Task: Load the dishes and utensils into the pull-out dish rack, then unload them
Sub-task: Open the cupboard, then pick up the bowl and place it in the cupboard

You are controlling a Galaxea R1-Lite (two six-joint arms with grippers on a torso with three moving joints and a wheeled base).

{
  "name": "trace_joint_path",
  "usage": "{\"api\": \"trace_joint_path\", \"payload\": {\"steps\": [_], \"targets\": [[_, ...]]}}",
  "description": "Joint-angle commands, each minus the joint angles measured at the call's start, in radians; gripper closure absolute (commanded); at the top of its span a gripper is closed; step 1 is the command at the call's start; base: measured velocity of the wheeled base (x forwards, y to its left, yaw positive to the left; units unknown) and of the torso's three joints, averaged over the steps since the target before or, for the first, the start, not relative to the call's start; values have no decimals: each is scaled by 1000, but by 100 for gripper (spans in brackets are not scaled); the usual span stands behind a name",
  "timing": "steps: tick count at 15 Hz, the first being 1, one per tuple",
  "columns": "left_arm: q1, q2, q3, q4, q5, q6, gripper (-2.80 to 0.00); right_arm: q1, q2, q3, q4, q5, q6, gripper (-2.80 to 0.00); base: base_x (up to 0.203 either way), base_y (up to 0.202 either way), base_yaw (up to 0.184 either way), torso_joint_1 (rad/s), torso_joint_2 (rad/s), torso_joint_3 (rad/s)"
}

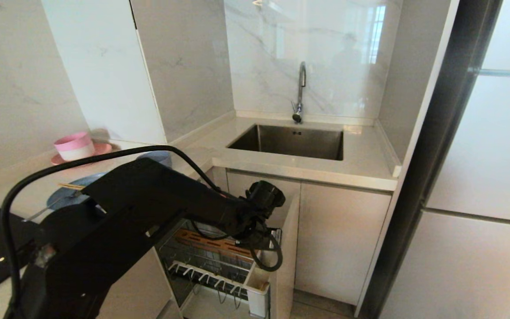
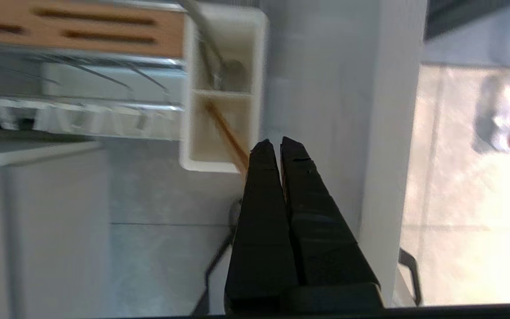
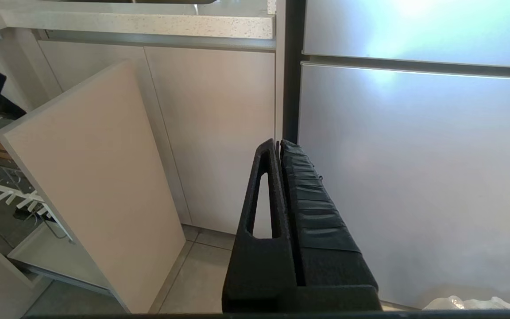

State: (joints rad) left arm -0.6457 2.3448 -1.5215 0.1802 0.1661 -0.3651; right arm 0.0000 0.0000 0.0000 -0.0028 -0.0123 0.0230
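We find the left gripper [image 2: 272,144] pressed together, empty, above one chopstick [image 2: 226,135], its far end inside the utensil cup [image 2: 224,88] at the rack's [image 1: 219,261] front corner. We judge utensil handling in hand. Plate [image 1: 67,195] waits on the counter. Right gripper [image 3: 279,144] hangs closed, idle.

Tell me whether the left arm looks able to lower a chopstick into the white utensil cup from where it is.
No. The left gripper is shut on nothing; a chopstick's far end already sits inside the white utensil cup, in the compartment next to the metal utensil.
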Motion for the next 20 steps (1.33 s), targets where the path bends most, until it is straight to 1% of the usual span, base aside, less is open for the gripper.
{"api": "trace_joint_path", "payload": {"steps": [1,4,7,10,12,15,17,18,20], "targets": [[21,-20,-3,-2,19,0,0,0,2,0,0,0,0,0,0,0,0,0,0,0],[84,-89,-9,-4,33,8,0,0,1,0,0,0,0,0,0,0,0,0,0,0],[137,-197,-7,-5,36,29,0,0,2,0,0,0,0,0,0,0,0,0,0,0],[177,-370,15,-1,38,35,0,0,0,0,0,0,0,0,0,0,0,0,0,0],[199,-518,56,0,38,53,0,0,2,0,0,0,0,0,0,0,0,0,0,0],[233,-767,168,1,39,93,0,0,1,0,0,0,0,0,0,0,0,0,0,0],[285,-957,289,0,37,140,0,0,2,0,0,0,0,0,0,0,0,0,0,0],[332,-1057,359,-1,35,180,0,0,2,0,0,0,0,0,0,0,0,0,0,0],[455,-1243,472,-5,32,279,0,0,2,0,0,0,0,0,0,0,0,0,0,0]]}}
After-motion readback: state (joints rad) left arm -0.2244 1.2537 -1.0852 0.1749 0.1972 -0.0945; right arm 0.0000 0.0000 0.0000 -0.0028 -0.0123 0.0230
